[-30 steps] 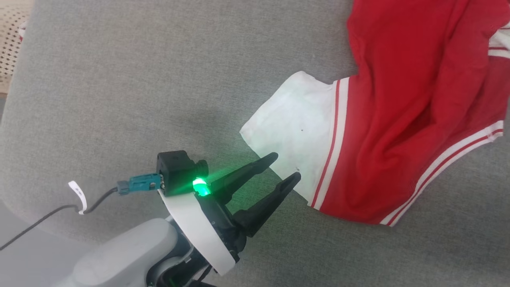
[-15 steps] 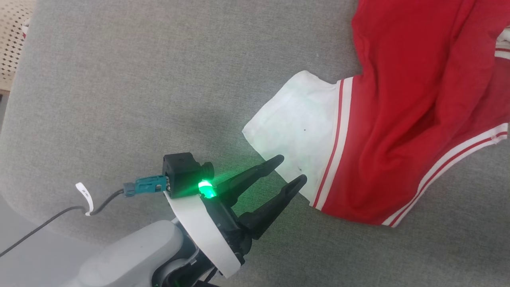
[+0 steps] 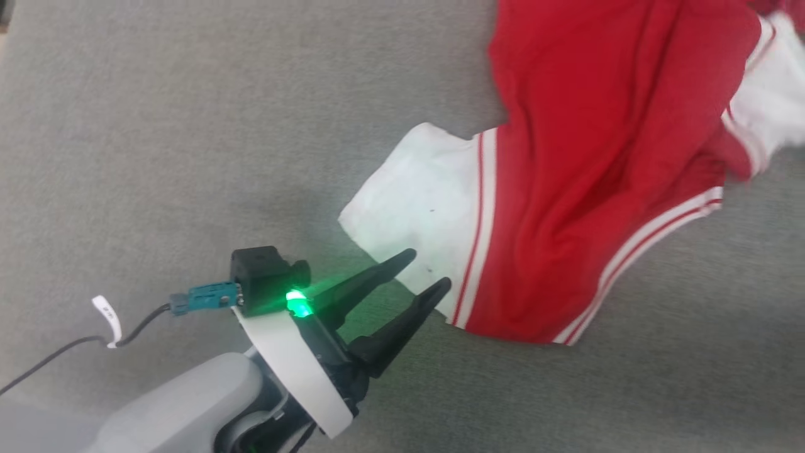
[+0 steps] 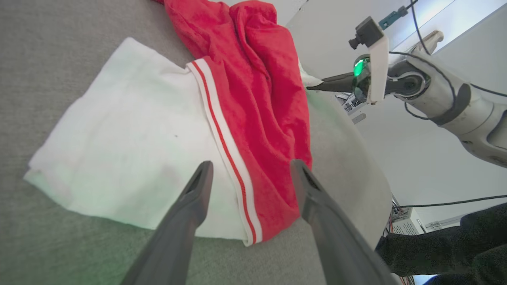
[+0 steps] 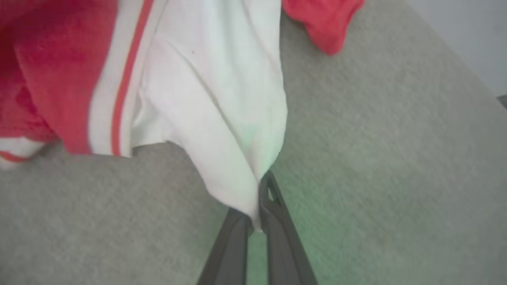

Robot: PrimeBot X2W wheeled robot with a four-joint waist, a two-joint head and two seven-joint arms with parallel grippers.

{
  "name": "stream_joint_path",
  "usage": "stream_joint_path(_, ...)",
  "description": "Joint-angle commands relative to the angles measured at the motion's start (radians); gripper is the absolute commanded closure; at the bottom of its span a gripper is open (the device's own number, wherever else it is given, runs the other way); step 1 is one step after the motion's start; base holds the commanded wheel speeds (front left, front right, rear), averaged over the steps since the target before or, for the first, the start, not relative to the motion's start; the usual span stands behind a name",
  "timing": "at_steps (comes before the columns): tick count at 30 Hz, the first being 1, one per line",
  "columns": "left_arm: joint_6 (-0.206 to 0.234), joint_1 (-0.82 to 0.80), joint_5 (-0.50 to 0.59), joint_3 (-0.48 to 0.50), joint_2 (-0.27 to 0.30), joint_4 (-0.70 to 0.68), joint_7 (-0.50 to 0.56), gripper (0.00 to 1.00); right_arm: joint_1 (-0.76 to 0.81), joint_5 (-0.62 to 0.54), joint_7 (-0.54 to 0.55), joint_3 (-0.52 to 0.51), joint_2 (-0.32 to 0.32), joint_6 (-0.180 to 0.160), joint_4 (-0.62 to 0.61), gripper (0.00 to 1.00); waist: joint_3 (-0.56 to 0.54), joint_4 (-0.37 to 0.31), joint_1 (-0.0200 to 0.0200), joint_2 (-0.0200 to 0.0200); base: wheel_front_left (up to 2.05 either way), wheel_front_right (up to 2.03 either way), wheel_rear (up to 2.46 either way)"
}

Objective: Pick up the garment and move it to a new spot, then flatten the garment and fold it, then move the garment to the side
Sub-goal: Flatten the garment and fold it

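Note:
The garment (image 3: 566, 157) lies crumpled on the grey cloth-covered table (image 3: 157, 126): a red body, white sleeves and red-and-white striped trim. My left gripper (image 3: 427, 268) stands open at the near white sleeve's lower edge. In the left wrist view that sleeve and trim of the garment (image 4: 257, 91) lie between and beyond the left gripper's (image 4: 251, 163) spread fingers. My right gripper (image 5: 259, 198) is shut on a pinched corner of the garment's (image 5: 222, 99) other white sleeve. The left wrist view also shows the right gripper (image 4: 317, 85) holding white cloth at the table's far edge.
The table's rounded edge (image 4: 368, 158) drops off just past the garment in the left wrist view. A dark cloth-like shape (image 4: 435, 249) sits beyond it, low at the right. A black cable with a white tag (image 3: 107, 314) trails from my left wrist camera.
The whole head picture has shifted left, so the camera moved. The far white sleeve at the upper right now shows more and is blurred. My left gripper stays open at the near sleeve.

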Motion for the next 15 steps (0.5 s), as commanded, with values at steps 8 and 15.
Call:
stream_joint_path(8,-0.002,0.025,-0.001,0.009,0.065,-0.020,-0.005,0.00,0.324,-0.004,-0.088,-0.239,0.014,-0.001,-0.010,1.00,-0.054,-0.101,0.0000,0.0000,0.00,0.00,0.00)
stream_joint_path(15,-0.002,-0.009,0.028,-0.032,0.136,-0.021,0.003,0.00,0.556,-0.049,-0.100,-0.468,0.088,0.000,0.017,1.00,-0.059,-0.109,0.0000,0.0000,0.00,0.00,0.00)
